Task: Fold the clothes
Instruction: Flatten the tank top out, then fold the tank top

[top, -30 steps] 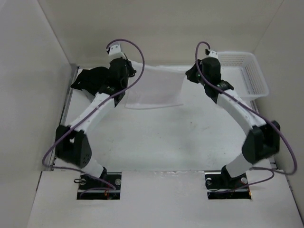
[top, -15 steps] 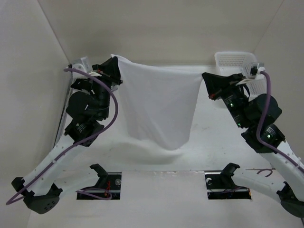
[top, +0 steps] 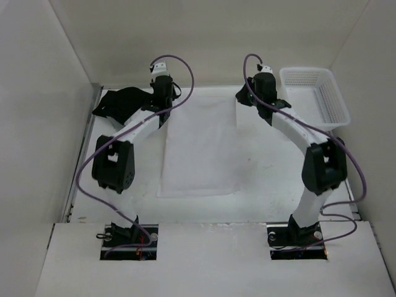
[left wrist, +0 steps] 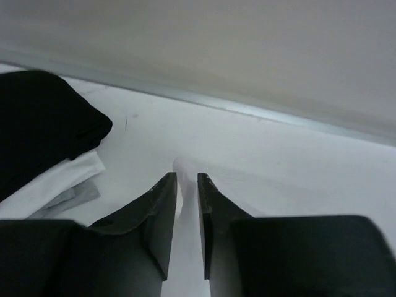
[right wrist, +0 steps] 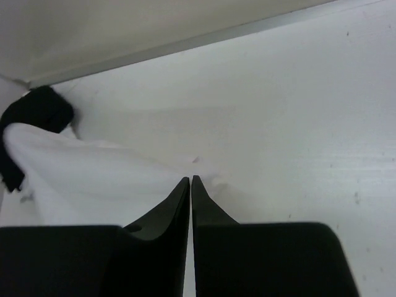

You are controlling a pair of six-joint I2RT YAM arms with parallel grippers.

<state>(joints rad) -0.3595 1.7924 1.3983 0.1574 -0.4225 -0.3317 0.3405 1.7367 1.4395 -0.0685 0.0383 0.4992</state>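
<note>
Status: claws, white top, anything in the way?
Left claw slightly open at far-left corner of white top. Right claw nearly shut at far-right corner, grip unclear. Top not yet flat on table. Nothing lying on it.

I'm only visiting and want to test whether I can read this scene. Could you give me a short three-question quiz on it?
1. True or false: the white top hangs in the air between the arms.
2. What stands at the far right of the table? A) a white mesh basket B) a red bucket C) a cardboard box
3. Near which edge of the top are the left end effector and right end effector?

Key: 1 true, its far edge is still up off the table; 2 A; 3 the far edge, one by each corner.
</note>
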